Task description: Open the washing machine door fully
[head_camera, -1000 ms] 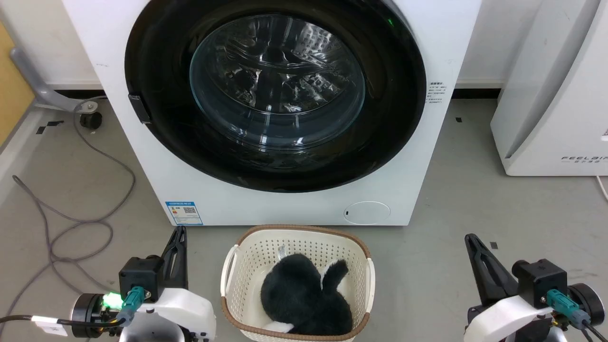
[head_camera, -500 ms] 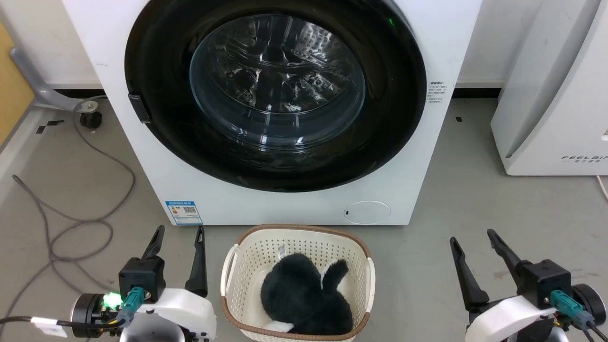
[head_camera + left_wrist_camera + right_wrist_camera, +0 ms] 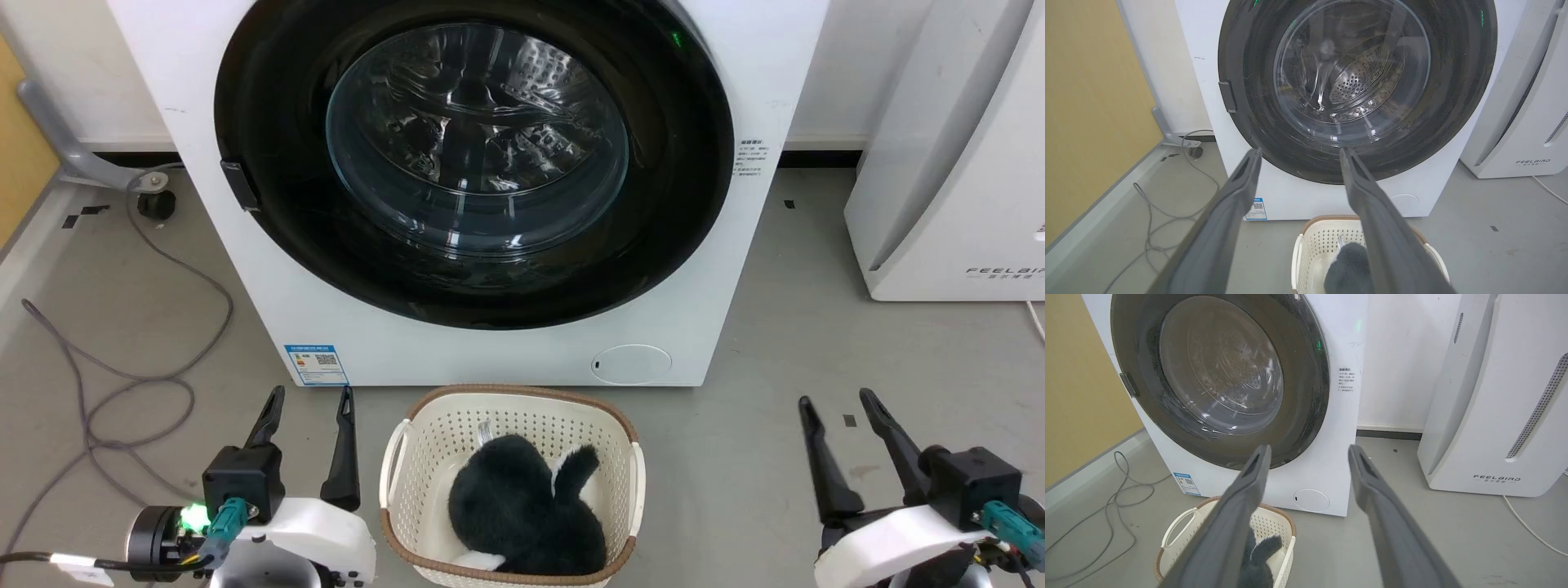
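The left gripper (image 3: 312, 392) and the right gripper (image 3: 836, 397) are both held spread and empty. Between them a cream basket (image 3: 510, 392) is set, its dark furry contents (image 3: 522, 506) hard to identify. Just ahead, the washing machine (image 3: 490, 355) is cut off at the top. Its washing machine door (image 3: 478, 155) is shut flush, and the drum is blurred by reflections. The print on the blue label (image 3: 316, 365) cannot be read. Beyond the right gripper, "FEELBIRD" is lettered on a white appliance (image 3: 1496, 478), with bare floor (image 3: 775, 327) lying between.
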You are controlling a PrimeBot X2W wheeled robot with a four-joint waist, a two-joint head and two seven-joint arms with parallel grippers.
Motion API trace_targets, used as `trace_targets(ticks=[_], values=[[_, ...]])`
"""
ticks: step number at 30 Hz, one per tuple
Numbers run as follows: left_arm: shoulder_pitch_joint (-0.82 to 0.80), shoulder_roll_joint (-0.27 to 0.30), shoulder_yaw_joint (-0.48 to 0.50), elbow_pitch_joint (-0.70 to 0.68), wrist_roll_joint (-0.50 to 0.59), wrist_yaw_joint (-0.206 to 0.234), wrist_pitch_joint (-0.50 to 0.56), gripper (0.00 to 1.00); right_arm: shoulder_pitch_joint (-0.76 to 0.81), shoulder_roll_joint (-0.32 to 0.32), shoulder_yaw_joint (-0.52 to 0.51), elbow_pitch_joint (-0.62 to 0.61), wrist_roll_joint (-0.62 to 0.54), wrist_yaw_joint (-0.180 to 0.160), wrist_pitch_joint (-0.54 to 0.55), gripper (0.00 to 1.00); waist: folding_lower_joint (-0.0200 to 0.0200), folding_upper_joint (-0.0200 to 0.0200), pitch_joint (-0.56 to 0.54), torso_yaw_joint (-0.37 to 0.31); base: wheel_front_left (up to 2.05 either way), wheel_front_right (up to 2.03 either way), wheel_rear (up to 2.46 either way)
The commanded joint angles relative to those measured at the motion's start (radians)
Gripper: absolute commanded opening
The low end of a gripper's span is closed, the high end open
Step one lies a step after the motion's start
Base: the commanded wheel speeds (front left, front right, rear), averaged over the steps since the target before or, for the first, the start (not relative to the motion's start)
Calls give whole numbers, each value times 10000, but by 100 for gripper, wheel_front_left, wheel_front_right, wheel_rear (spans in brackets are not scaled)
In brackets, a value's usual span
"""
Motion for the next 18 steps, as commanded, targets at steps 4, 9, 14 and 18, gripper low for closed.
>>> trace_targets(ticks=[4, 9, 14, 18], values=[[-60, 3, -11, 62, -102, 76, -158, 100, -120, 0, -104, 0, 421, 3, -151, 0, 0, -1, 6, 15, 0, 0, 0], [-78, 4, -37, 73, -185, 114, -262, 100, -197, 0, -178, 30, 843, 3, -256, 0, 0, -1, 24, 40, 0, 0, 0], [-109, 4, -58, 74, -257, 146, -367, 100, -309, 0, -129, 155, 1549, 4, -360, 0, 0, -1, 56, 74, 0, 0, 0], [-137, 4, -74, 75, -328, 174, -450, 100, -408, 0, 27, 325, 2352, 4, -444, 0, 0, -1, 104, 101, 0, 0, 0]])
